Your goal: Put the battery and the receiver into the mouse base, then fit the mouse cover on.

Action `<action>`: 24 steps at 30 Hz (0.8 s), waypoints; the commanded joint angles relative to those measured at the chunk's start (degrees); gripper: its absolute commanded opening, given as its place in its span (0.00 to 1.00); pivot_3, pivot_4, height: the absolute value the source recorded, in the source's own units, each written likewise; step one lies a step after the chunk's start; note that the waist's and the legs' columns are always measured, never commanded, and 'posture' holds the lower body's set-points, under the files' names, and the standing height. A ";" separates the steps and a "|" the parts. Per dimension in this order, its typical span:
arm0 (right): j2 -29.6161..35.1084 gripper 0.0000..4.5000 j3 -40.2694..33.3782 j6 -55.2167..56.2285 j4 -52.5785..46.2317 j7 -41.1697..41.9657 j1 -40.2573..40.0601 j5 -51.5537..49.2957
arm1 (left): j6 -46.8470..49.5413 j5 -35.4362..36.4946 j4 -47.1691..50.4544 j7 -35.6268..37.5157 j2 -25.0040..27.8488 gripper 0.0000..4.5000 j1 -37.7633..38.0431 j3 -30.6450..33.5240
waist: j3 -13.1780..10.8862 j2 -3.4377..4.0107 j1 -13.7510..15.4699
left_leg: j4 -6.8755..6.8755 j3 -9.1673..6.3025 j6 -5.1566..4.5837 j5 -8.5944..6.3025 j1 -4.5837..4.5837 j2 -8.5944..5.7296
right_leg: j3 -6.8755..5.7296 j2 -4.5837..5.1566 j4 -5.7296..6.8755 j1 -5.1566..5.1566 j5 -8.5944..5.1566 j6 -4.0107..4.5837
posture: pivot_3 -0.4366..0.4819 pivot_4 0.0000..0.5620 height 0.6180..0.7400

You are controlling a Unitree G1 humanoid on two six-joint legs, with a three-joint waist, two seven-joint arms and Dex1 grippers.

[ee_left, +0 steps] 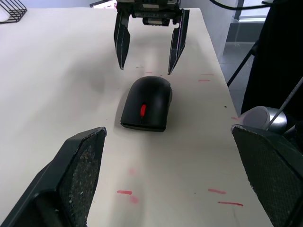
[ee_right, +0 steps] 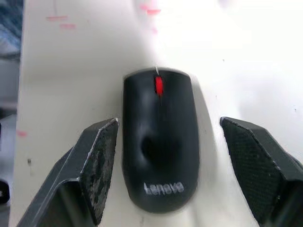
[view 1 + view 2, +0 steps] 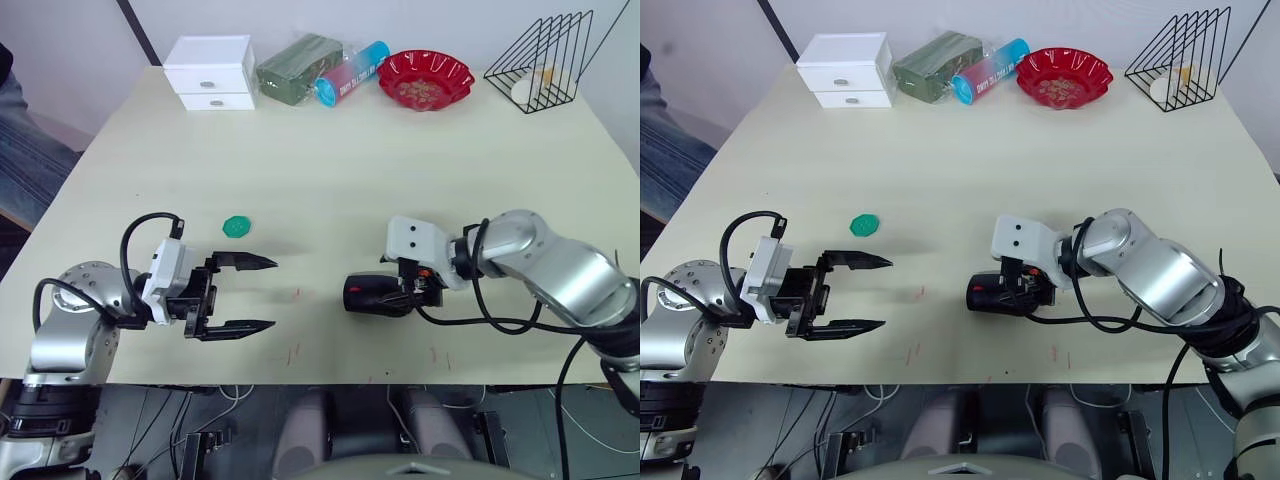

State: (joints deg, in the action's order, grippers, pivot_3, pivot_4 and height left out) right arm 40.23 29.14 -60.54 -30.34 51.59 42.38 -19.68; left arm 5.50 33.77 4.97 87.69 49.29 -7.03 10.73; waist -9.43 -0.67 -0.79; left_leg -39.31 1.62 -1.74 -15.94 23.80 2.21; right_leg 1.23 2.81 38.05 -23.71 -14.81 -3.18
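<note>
Assembled black mouse on the cream tabletop, right gripper straddling it.

The smooth glossy black mouse cover (image 2: 159,142), with a red scroll wheel at its front and white lettering at its rear, sits closed over the base near the table's (image 3: 330,150) front edge. The right gripper (image 1: 147,47) stands spread, fingers either side, not touching. The left gripper (image 3: 245,294), at the mouse's nine o'clock, gapes wide and empty; a flat green disc (image 3: 237,227) lies at its twelve o'clock.

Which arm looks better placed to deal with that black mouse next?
The right. Its gripper is open with a finger on each side of the mouse. The left gripper, also open, sits well away across the table.
</note>
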 commanded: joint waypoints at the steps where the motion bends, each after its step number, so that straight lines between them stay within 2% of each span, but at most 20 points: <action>1: -1.56 0.53 -2.27 2.69 -0.27 -1.39 -0.30 0.23 | -0.87 0.23 0.34 0.88 0.88 1.00 -0.09 0.91 | 0.00 0.00 -0.01 | 0.00 0.00 0.00 0.00 0.00 0.00 | 0.00 0.00 0.00 0.00 0.00 0.00 | 0.48 0.27 1.00; 6: -4.55 0.53 -2.66 5.14 0.96 -2.47 -1.70 0.16 | -1.05 0.15 0.04 0.87 1.01 1.00 -0.08 1.04 | 0.00 0.00 0.00 | -0.02 -0.02 0.01 0.00 -0.01 0.00 | -0.01 -0.02 0.02 0.01 0.00 0.00 | 0.48 0.27 1.00; 15: -9.67 0.53 1.74 6.91 6.27 -4.52 -1.05 3.84 | -1.35 0.11 -0.15 0.78 1.02 1.00 0.04 0.93 | 0.00 0.00 -0.03 | -0.02 -0.05 0.03 0.02 -0.02 0.00 | -0.02 -0.04 0.04 0.02 0.00 0.00 | 0.48 0.27 1.00; 24: -11.20 0.53 5.91 5.71 10.11 -4.40 -0.32 6.51 | -1.39 0.22 -0.33 0.85 1.26 1.00 0.07 0.97 | 0.00 0.00 -0.02 | -0.02 -0.07 0.04 0.03 -0.01 -0.01 | -0.03 -0.04 0.04 0.02 0.00 0.00 | 0.48 0.27 1.00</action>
State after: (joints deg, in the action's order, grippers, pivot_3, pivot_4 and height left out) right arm 28.88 34.68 -54.91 -19.86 47.13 40.99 -14.23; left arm 4.68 33.75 4.22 87.77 49.73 -6.87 10.73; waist -9.43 -0.67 -0.81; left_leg -39.33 1.55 -1.69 -15.91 23.79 2.20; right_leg 1.20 2.77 38.09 -23.69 -14.81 -3.17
